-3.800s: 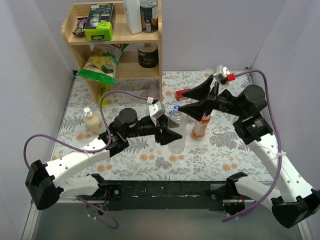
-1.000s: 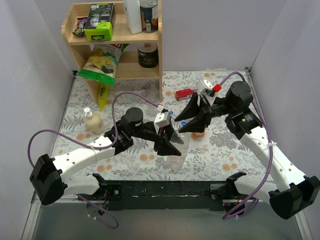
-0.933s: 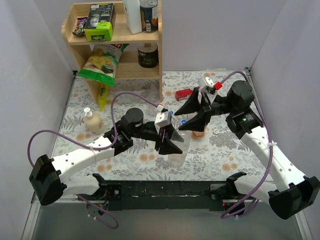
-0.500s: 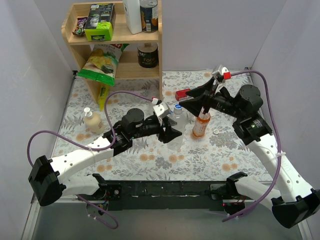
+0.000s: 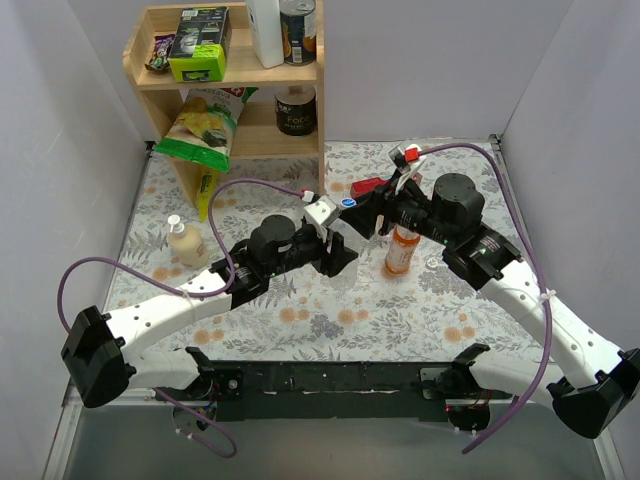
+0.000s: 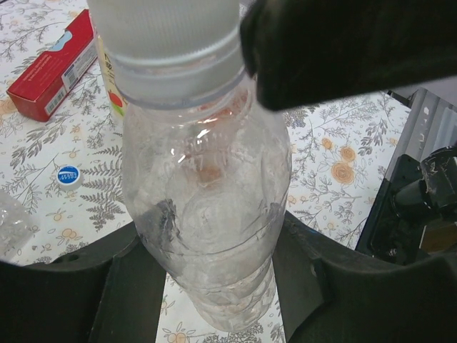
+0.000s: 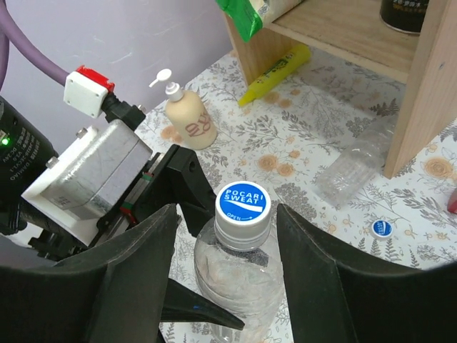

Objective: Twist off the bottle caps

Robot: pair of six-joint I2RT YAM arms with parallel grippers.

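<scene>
A clear colourless bottle (image 6: 207, 214) stands upright in my left gripper (image 6: 207, 286), whose jaws press on both sides of its body. Its white cap with a blue top (image 7: 243, 204) is on the neck and also shows in the top view (image 5: 348, 203). My right gripper (image 7: 227, 214) is open and straddles that cap, with a gap on each side. The bottle with orange liquid (image 5: 400, 250) stands to the right of both grippers. A loose blue cap (image 7: 380, 228) lies on the tablecloth. Another clear bottle (image 7: 353, 171) lies on its side by the shelf.
A red box (image 5: 367, 187) lies behind the grippers. A pump bottle of lotion (image 5: 185, 240) stands at the left. The wooden shelf (image 5: 150, 75) at the back left holds tins, boxes and a crisp bag; a yellow tube (image 7: 275, 71) lies under it.
My right gripper has moved left from above the orange bottle and now straddles the clear bottle's cap. My left gripper still holds the clear bottle, now upright.
</scene>
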